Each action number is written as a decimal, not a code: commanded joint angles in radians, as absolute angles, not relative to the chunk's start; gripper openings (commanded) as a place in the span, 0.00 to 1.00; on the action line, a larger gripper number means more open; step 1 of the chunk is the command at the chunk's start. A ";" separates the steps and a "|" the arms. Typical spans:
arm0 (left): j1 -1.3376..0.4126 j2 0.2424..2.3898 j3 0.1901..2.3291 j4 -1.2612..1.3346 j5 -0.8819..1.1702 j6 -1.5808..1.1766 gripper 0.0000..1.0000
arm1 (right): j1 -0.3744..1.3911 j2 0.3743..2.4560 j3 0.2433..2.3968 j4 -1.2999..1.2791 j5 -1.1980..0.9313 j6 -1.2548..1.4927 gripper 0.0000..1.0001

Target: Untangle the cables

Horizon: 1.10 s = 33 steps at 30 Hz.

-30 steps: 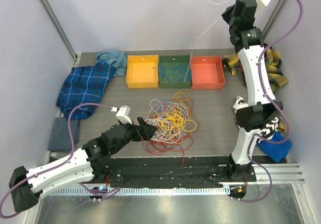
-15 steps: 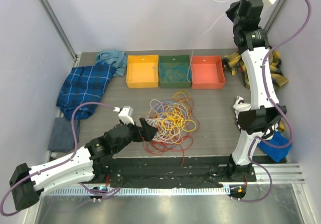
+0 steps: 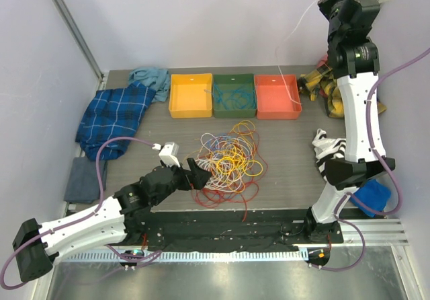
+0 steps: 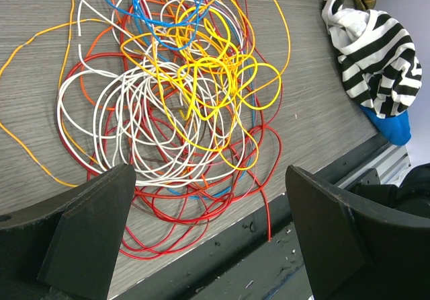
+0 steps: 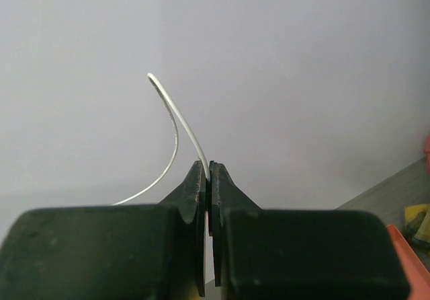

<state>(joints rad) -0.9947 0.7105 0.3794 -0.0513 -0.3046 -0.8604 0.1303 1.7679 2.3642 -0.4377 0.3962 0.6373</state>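
**White cable held high over the bins**

One white cable point(image 5: 176, 115) is nipped between the tips of my right claw point(image 5: 209, 179), which is pressed together on it, high above the far right corner of the surface point(image 3: 289, 155). From there the cable hangs downward, its long axis near upright and its lower end by the red bin point(image 3: 269, 101); whether it rests inside I cannot tell. Most of the other cables point(image 4: 181, 98) lie in a heap at mid-surface, just ahead of my left claw point(image 4: 209, 179), which is spread wide and holds nothing. That claw is much the nearer to the heap.
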 commanded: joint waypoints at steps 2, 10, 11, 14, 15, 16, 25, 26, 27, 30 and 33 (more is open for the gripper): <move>-1.000 0.706 0.399 -0.018 -0.299 -0.876 1.00 | 0.120 1.744 2.343 -0.396 0.385 0.627 0.01; -0.999 0.701 0.394 -0.018 -0.313 -0.865 1.00 | 0.098 1.787 2.333 -0.387 0.391 0.620 0.01; -0.999 0.700 0.394 -0.020 -0.314 -0.864 1.00 | 0.095 1.792 2.338 -0.387 0.394 0.620 0.01; -1.000 0.701 0.396 -0.018 -0.318 -0.856 1.00 | 0.081 1.813 2.342 -0.385 0.396 0.620 0.01; -0.999 0.700 0.399 -0.020 -0.318 -0.853 1.00 | 0.081 1.819 2.341 -0.385 0.396 0.620 0.01; -1.000 0.699 0.397 -0.021 -0.319 -0.850 1.00 | 0.078 1.831 2.342 -0.385 0.396 0.623 0.01; -0.999 0.706 0.393 -0.015 -0.333 -0.839 1.00 | 0.075 1.807 2.021 -0.246 0.406 0.637 0.01; -0.999 0.706 0.393 -0.017 -0.334 -0.838 1.00 | 0.077 1.793 1.979 -0.230 0.403 0.638 0.01; -0.999 0.706 0.393 -0.017 -0.336 -0.838 1.00 | 0.077 1.790 1.941 -0.218 0.397 0.637 0.01; -0.999 0.710 0.390 -0.014 -0.341 -0.838 1.00 | 0.077 1.781 1.787 -0.164 0.367 0.637 0.01; -0.999 0.721 0.393 -0.012 -0.337 -0.836 1.00 | 0.081 1.773 1.626 -0.098 0.330 0.632 0.01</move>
<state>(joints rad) -0.9947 0.7116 0.3794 -0.0502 -0.3145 -0.8555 0.0765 1.8240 1.7489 -0.2424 0.3710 0.6376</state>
